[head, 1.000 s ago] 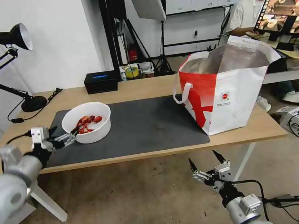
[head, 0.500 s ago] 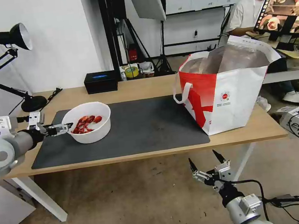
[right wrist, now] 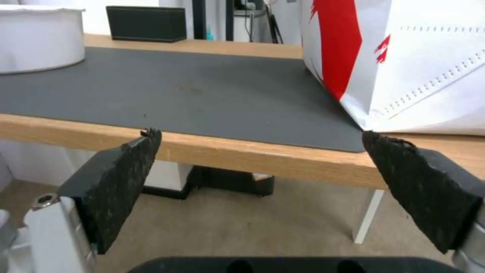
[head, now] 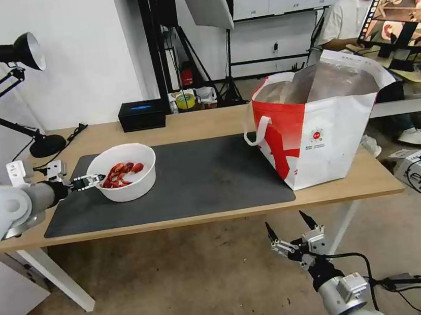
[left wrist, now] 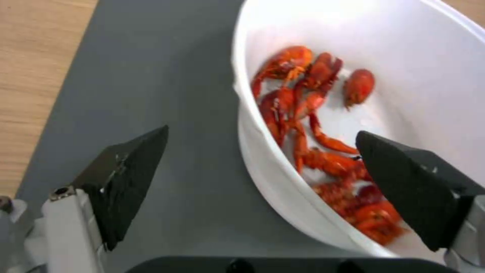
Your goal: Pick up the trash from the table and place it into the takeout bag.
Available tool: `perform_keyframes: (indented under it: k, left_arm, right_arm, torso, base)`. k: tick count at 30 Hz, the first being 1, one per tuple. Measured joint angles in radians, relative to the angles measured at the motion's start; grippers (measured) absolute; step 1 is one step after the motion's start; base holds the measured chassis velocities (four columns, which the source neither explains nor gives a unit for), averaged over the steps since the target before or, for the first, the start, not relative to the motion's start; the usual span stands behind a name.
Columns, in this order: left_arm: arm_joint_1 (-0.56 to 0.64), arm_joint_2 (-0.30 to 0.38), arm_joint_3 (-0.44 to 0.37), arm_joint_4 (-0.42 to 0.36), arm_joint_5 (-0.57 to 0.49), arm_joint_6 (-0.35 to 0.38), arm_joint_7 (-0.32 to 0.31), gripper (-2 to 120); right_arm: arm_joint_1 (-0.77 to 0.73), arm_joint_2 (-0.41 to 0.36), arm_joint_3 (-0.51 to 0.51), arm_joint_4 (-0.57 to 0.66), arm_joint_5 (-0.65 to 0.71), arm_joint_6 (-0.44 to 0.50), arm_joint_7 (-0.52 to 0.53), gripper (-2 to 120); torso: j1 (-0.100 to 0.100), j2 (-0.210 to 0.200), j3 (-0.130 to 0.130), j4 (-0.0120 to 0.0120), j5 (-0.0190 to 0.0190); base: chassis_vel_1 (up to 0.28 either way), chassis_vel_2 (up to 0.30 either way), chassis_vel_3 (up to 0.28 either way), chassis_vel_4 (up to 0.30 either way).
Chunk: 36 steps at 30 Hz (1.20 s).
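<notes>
The trash in view is a white round bowl (head: pixel 132 182) holding red shellfish scraps (head: pixel 119 172), standing at the left end of the dark grey mat (head: pixel 207 175) on the table (head: pixel 191 124). My left gripper (head: pixel 92 180) is open at the bowl's left rim. In the left wrist view the bowl (left wrist: pixel 434 72) has its rim between the spread fingers of the left gripper (left wrist: pixel 261 132), one outside and one over the scraps (left wrist: pixel 303 106). The red-and-white takeout bag (head: pixel 333 132) stands open at the table's right end. My right gripper (head: pixel 284 220) hangs open below the table's front edge.
A black box (head: pixel 142 115) with a blue mark sits at the table's back edge. A black desk lamp (head: pixel 45 144) stands at the back left corner. From the right wrist view (right wrist: pixel 260 133) the mat (right wrist: pixel 166 91) and the bag's side (right wrist: pixel 429 68) lie ahead. Cables trail on the floor at the right.
My left arm has swung down and back along the table's left side, bringing the open gripper from the bowl's front left to its left rim. The right arm has not moved.
</notes>
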State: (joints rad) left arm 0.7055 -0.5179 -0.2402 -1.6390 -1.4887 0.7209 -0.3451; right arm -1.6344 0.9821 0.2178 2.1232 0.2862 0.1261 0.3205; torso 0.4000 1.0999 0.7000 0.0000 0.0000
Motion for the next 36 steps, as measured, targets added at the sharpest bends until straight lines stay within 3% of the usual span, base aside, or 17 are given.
perform_keyframes:
  k: [10,22,26,36]
  left_arm:
    - [-0.161,-0.037,0.133,0.103,-0.070,0.019,-0.067,100]
    - [-0.214,-0.069,0.185,0.154,-0.075,0.017,-0.097,100]
    - [-0.221,-0.070,0.196,0.160,-0.075,0.016,-0.094,93]
    - [-0.210,-0.076,0.218,0.164,-0.040,0.014,-0.076,57]
  right_arm:
    - [0.000,0.000,0.000,0.000,0.000,0.000,0.000,100]
    - [0.000,0.000,0.000,0.000,0.000,0.000,0.000,100]
    - [0.000,0.000,0.000,0.000,0.000,0.000,0.000,100]
    - [0.000,0.000,0.000,0.000,0.000,0.000,0.000,100]
  torso:
    - [0.000,0.000,0.000,-0.0001,0.0001]
    - [0.000,0.000,0.000,-0.0001,-0.0001]
    - [0.000,0.000,0.000,0.0000,0.0000]
    - [0.000,0.000,0.000,0.0000,0.0003]
  base:
    - [0.000,0.000,0.000,0.000]
    - [0.000,0.000,0.000,0.000]
    - [0.000,0.000,0.000,0.000]
    - [0.000,0.000,0.000,0.000]
